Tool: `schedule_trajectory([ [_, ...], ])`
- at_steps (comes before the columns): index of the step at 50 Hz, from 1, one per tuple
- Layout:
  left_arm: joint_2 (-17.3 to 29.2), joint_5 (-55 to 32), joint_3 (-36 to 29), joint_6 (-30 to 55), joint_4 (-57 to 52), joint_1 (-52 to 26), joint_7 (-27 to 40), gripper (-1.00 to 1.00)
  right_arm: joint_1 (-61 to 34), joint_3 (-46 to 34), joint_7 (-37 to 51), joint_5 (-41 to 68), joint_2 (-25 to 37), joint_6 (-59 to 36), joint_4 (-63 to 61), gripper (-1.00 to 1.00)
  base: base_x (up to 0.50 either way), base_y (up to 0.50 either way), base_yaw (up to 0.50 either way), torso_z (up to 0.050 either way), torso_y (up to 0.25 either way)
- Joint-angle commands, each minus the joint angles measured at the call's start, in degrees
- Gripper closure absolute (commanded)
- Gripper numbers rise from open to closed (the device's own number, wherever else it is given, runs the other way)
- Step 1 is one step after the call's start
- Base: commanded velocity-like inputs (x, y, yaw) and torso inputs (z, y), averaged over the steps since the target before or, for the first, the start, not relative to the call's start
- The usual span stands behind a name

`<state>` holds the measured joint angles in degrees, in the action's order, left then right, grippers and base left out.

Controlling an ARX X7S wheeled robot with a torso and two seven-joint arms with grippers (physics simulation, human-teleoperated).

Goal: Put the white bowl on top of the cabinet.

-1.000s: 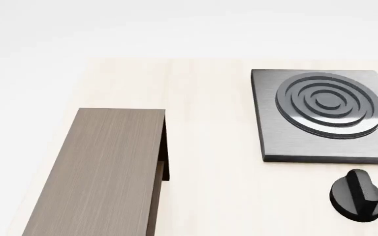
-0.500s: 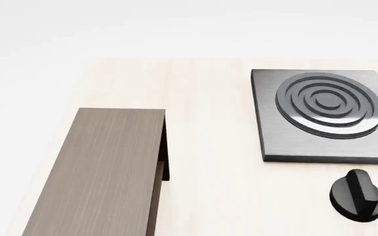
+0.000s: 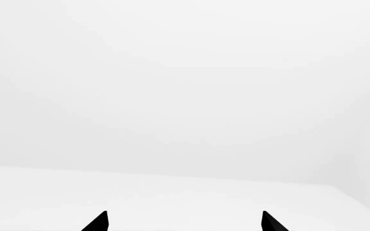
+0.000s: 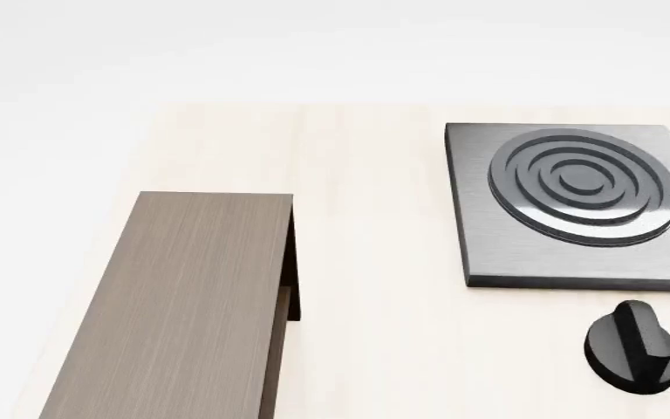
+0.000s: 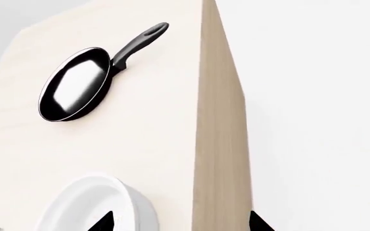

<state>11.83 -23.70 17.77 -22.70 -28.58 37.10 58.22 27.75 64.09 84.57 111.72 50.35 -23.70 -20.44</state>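
A pale wooden table (image 4: 370, 262) stands in a blank white room; on it, left to right, one cabinet (image 4: 172, 305), one stove plate (image 4: 574, 205), one black knob (image 4: 632, 347). The right wrist view shows one white bowl (image 5: 98, 207) near the table's edge and one frying pan (image 5: 75, 82) well apart. Left gripper (image 3: 183, 222) and right gripper (image 5: 179, 222) gape wide, holding nothing.

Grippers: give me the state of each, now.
Left gripper: open, holding nothing, facing blank white space.
Right gripper: open, empty, near the white bowl.
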Motion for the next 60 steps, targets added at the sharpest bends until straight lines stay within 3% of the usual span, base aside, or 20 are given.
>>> schedule_trajectory([
  [1, -0.6, 3.3, -1.7, 0.6, 0.7, -0.4, -2.6, -1.0, 0.2, -0.7, -1.6, -2.2, 0.9, -0.2, -0.9, -1.0, 0.0, 0.0, 0.0, 0.0, 0.0],
  [21, -0.5, 3.4, -1.7, 0.6, 0.4, -0.1, -2.2, -1.0, 1.5, -1.7, -3.1, -3.2, 1.3, -2.4, 0.4, -1.0, 0.0, 0.0, 0.0, 0.0, 0.0],
  [28, -0.4, 3.5, -1.9, 0.7, 0.5, -0.3, -2.1, -1.0, -0.8, -9.7, -8.0, -0.3, 7.1, -4.8, 1.4, -1.0, 0.0, 0.0, 0.0, 0.0, 0.0],
  [33, -0.3, 3.5, -1.9, 0.7, 0.5, -0.2, -2.0, -1.0, -5.7, -18.8, -9.5, 0.5, 12.7, -2.6, 2.5, -1.0, 0.0, 0.0, 0.0, 0.0, 0.0],
  [43, -0.3, 3.4, -2.0, 0.5, 0.7, -0.3, -2.0, -1.0, -14.1, -32.2, -11.1, 1.5, 18.0, 2.8, 4.8, -1.0, 0.0, 0.0, 0.0, 0.0, 0.0],
  [60, -0.1, 3.2, -2.1, 0.5, 1.0, -0.4, -1.9, -1.0, -15.0, -32.1, -11.1, 1.0, 18.2, 3.3, 6.6, -1.0, 0.0, 0.0, 0.0, 0.0, 0.0],
])
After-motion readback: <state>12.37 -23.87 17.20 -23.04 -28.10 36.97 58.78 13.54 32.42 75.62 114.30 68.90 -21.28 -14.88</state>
